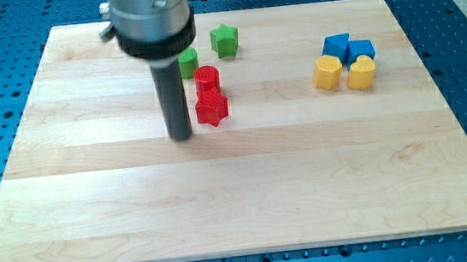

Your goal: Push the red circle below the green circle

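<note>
The red circle (206, 77) stands on the wooden board (240, 199), just right of and slightly below the green circle (188, 63), which is partly hidden behind my rod. A red star (212, 108) sits directly below the red circle, touching it. My tip (183, 138) rests on the board just left of the red star and below the green circle, a short gap from both red blocks.
A green star (225, 40) lies near the view's top, right of the green circle. At the view's right, two blue blocks (336, 47) (361, 50) sit above a yellow hexagon (328, 73) and a yellow block (361, 73).
</note>
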Controlling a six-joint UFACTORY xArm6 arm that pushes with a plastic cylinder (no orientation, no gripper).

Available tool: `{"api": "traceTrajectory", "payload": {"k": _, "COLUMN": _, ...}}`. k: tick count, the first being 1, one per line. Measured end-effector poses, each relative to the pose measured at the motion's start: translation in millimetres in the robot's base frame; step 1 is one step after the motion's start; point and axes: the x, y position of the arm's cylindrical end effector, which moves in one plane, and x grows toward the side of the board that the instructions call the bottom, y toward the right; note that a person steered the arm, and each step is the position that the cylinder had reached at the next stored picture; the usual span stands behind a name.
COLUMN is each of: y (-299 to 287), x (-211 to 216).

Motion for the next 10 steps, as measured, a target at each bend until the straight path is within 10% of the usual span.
{"api": "traceTrajectory", "payload": {"k": 1, "y": 55.4, "x": 37.4}}
{"api": "traceTrajectory", "payload": {"k": 3, "y": 182.7, "x": -92.3}}
{"api": "traceTrajectory", "payload": {"k": 10, "y": 37.8, "x": -120.3}}
